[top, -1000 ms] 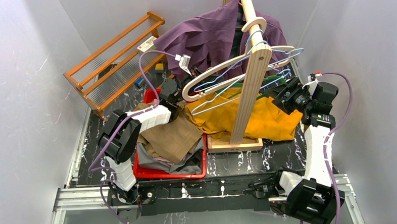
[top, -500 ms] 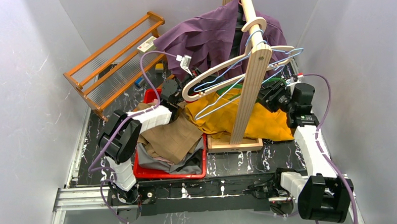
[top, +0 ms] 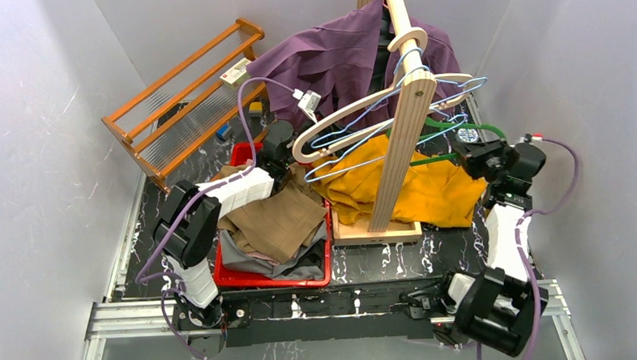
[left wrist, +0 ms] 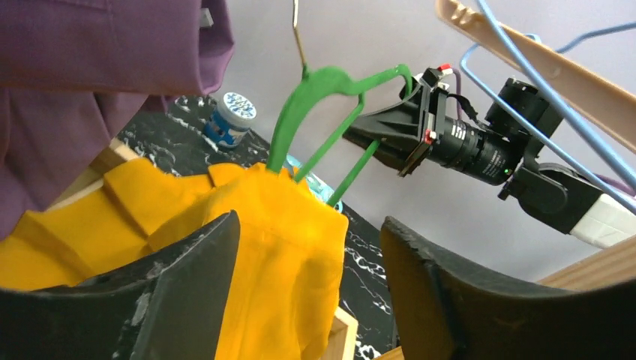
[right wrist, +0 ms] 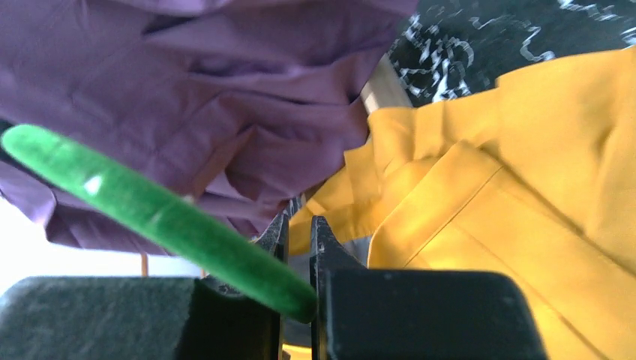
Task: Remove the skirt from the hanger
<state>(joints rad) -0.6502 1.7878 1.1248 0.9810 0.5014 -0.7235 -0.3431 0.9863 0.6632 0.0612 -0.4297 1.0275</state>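
Observation:
The yellow skirt (top: 429, 193) lies bunched at the foot of the wooden stand. Its waist still hangs on the green hanger (top: 451, 128). In the left wrist view the green hanger (left wrist: 315, 82) rises out of the skirt (left wrist: 277, 262), and my left gripper (left wrist: 309, 225) stands open just in front of the cloth, gripping nothing. My left gripper (top: 292, 158) sits at the skirt's left edge. My right gripper (top: 470, 153) is shut on the hanger's right arm. The right wrist view shows the jaws (right wrist: 300, 225) pinching the green bar (right wrist: 150, 210), skirt (right wrist: 510, 187) beyond.
A wooden stand (top: 402, 119) with a pale wooden hanger (top: 321, 135) and blue wire hangers rises through the middle. A purple garment (top: 334, 57) hangs behind. A red bin (top: 275, 278) of folded clothes sits front left, a wooden rack (top: 182, 97) back left, a small jar (left wrist: 230, 116) beyond.
My left gripper has opened and lowered slightly at the skirt's left edge. My right gripper reached in, shut on the green hanger and drew it out to the right.

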